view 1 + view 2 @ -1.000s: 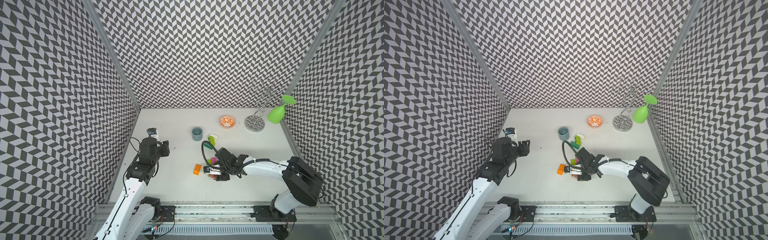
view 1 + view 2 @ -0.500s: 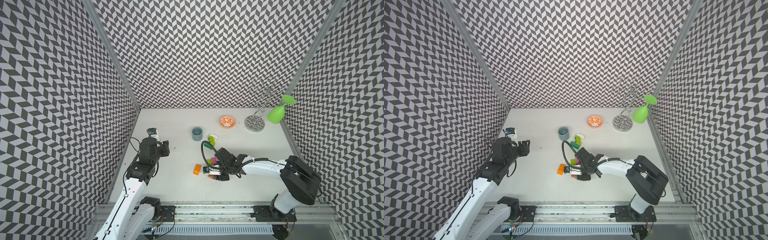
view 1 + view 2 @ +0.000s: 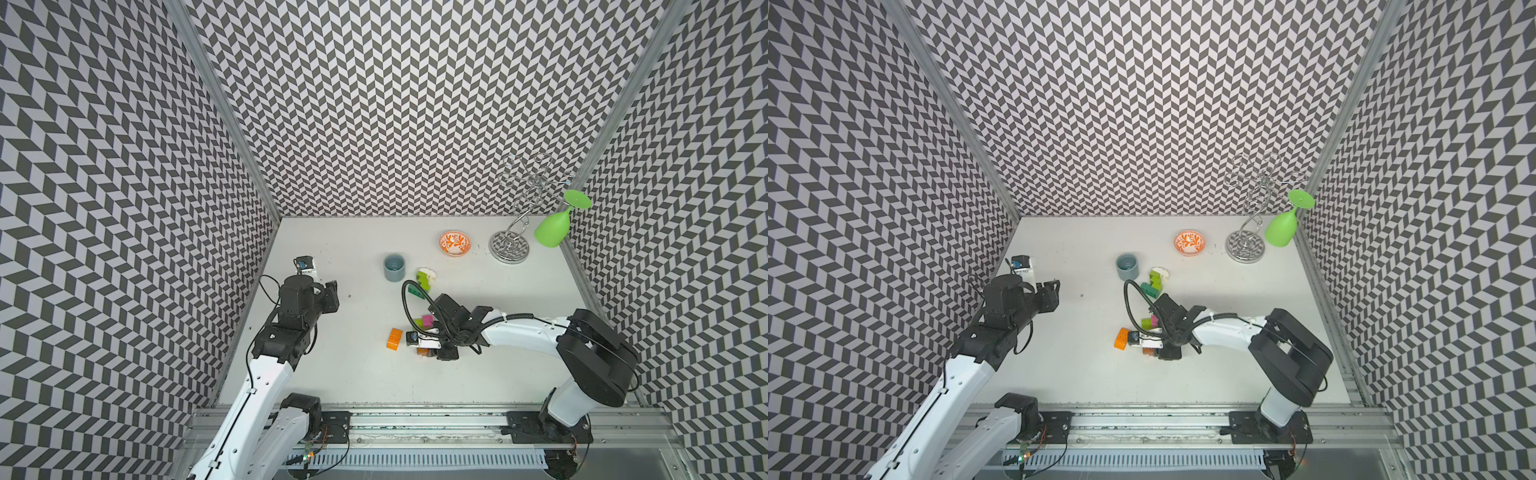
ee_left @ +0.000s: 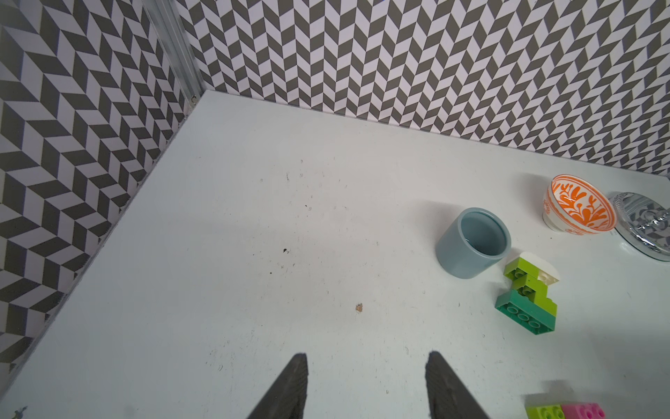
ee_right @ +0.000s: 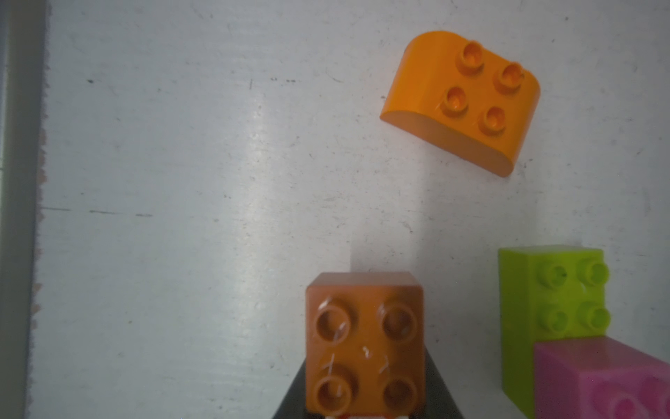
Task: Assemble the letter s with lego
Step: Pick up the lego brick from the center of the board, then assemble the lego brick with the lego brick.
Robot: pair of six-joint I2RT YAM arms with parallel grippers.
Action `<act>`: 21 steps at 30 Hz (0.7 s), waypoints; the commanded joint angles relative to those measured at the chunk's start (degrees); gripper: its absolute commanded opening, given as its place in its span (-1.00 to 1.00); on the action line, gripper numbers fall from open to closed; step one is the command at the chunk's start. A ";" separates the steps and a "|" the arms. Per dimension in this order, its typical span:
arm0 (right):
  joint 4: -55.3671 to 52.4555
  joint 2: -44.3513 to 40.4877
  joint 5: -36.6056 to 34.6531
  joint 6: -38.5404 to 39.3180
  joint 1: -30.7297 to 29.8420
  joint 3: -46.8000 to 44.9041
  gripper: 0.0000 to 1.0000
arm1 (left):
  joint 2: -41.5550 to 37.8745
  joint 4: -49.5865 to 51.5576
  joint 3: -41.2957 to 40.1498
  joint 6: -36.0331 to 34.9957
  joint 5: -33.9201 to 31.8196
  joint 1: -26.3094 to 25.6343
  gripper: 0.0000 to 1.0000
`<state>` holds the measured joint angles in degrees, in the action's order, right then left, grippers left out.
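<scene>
Right gripper (image 3: 432,353) low at the brown brick (image 3: 422,351), orange brick (image 3: 394,338) just beside, grey-blue cup (image 3: 394,267) well apart.

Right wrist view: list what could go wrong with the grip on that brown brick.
The right gripper pinches the brown brick only at one end, so it may twist or slip when pressed. The lime green brick and pink brick sit close beside it; swinging that way could knock them.

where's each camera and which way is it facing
Top views: high above the front rail, looking down on the table; left arm, right arm show.
Left wrist: on its arm, facing the back wall and cup; open left tool shows.
Right wrist: on its arm, looking down at the brown brick in the right tool.
Shared: orange brick, right wrist and both top views.
</scene>
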<state>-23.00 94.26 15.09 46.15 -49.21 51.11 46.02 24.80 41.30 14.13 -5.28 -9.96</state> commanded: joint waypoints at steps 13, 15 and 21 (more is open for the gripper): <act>-15.42 3.52 0.80 9.60 5.17 22.90 -0.92 | -0.37 -1.01 -0.13 -0.77 -0.08 0.38 0.08; -15.82 5.64 1.86 10.39 6.33 24.36 -0.92 | -0.33 -1.03 -0.12 -0.89 -0.08 0.35 0.08; -15.56 7.62 4.00 12.44 8.74 24.46 -1.00 | -0.45 -1.06 -0.16 -0.90 -0.08 0.38 0.08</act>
<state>-37.89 101.69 16.36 55.99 -41.28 74.89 46.02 24.80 41.30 13.98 -5.28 -9.96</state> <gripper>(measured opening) 0.315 0.539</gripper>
